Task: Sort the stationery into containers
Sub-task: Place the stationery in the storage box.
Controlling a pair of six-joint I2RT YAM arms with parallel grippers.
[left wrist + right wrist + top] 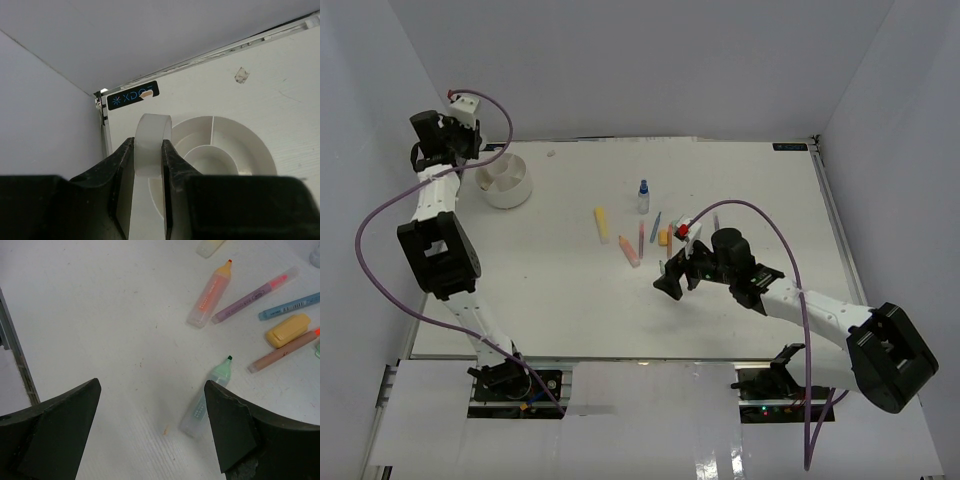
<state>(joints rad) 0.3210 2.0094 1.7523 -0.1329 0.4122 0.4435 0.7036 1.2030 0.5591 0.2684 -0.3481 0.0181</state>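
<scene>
Left gripper (148,150) clamped on tape ring (152,127) near tub (250,145): centre over compartment before release. Right gripper (152,410) spread apart above teal marker (207,402).

Black label (132,96) "XDO", on table (280,100) corner

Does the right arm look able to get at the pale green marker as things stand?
Probably yes. The right gripper is open, the pale green marker lies close beside it, apart from the other items, and nothing rests on the marker or stands between them.
</scene>
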